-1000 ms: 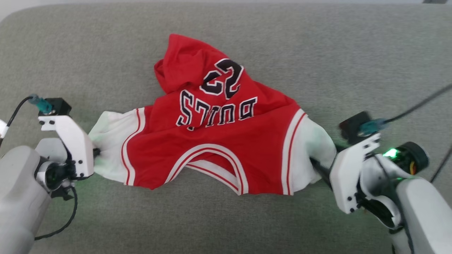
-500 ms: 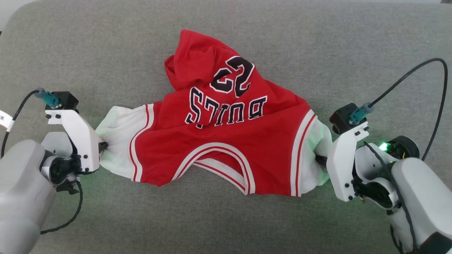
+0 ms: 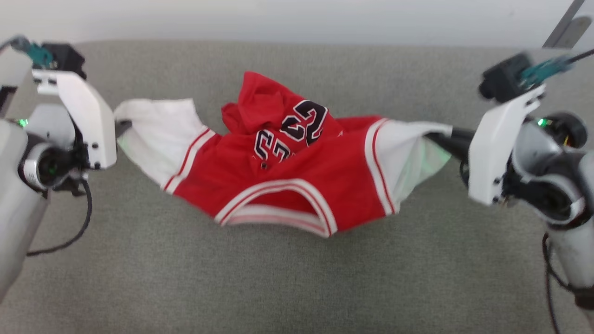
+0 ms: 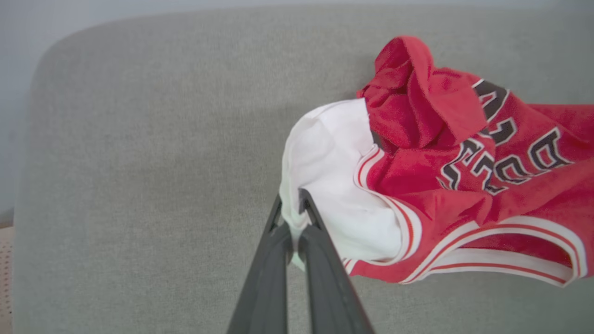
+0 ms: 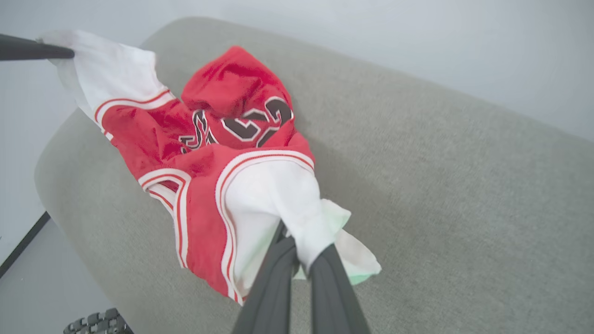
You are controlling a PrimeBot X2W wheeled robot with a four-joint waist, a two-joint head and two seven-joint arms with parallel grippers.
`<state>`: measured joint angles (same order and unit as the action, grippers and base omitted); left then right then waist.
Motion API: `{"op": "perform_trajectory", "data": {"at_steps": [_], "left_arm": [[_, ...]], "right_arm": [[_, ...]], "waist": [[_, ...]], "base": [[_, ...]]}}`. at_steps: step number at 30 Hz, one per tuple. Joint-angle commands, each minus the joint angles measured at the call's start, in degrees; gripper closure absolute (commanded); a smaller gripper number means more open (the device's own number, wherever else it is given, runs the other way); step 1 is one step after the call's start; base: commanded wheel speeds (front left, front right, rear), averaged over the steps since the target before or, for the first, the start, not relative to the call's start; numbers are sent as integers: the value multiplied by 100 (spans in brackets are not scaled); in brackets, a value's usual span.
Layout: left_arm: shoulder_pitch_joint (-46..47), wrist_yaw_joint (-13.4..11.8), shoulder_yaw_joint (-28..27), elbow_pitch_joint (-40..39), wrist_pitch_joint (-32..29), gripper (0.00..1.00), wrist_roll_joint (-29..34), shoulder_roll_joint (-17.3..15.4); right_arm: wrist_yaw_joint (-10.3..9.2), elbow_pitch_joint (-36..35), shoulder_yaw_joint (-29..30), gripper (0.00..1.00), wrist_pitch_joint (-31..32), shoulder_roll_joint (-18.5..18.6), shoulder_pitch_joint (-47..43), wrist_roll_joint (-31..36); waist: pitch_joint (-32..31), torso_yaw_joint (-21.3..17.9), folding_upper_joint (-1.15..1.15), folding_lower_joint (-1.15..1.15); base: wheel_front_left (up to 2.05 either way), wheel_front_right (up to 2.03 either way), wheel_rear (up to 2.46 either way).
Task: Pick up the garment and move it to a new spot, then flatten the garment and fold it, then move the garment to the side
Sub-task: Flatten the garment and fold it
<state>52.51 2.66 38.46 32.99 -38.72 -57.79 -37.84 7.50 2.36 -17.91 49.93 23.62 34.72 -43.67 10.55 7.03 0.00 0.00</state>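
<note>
The red Bulls jersey (image 3: 287,185) hangs stretched across the middle of the head view, slung between the two arms over a grey upholstered cushion (image 3: 139,269). The left gripper (image 3: 121,124), at the upper left of that frame, is clamped tight on the white cloth at the jersey's left end. The left wrist view shows its two dark fingers (image 4: 274,241) pressed together, with a fold of white fabric pinched at the tips of the left gripper (image 4: 291,204). The right gripper (image 3: 429,135), at the upper right, is likewise closed on the white cloth at the other end. In the right wrist view the fabric bunches over the tips of the right gripper (image 5: 297,253) and spills to the lower right. Between the two grips the jersey (image 4: 464,185) sags. Its striped neckline droops toward the bottom centre and a crumpled red bunch bearing the number 23 sits above it, with the lettering partly folded under. The head view is blurred, so the low edge may touch the cushion or hang just clear of it. A pale wall (image 3: 278,18) runs along the top of the frame.
</note>
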Motion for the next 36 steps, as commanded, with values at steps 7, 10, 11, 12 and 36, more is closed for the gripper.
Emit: {"op": "perform_trajectory", "data": {"at_steps": [7,10,11,12,36], "left_arm": [[466,-343,-122,-757,-370,100,-1,-199],[656,-438,-191,-935,-428,100,-7,-222],[708,-463,-212,-961,-428,100,15,-232],[763,-486,-236,-991,-411,100,21,-226],[1839,-559,-444,-707,354,100,435,29]], "right_arm": [[-2,92,465,100,-291,-202,561,-408],[-2,288,679,100,-397,-308,849,-466],[-2,352,735,100,-453,-345,941,-468],[-2,433,808,100,-521,-375,1042,-419],[-2,1418,1648,100,-1334,-1018,2193,961]], "waist": [[-677,-138,0,0],[-851,-189,0,0],[-909,-207,0,0],[-968,-226,0,0],[-1086,-328,0,0]], "base": [[0,0,0],[0,0,0],[0,0,0],[0,0,0],[0,0,0]]}}
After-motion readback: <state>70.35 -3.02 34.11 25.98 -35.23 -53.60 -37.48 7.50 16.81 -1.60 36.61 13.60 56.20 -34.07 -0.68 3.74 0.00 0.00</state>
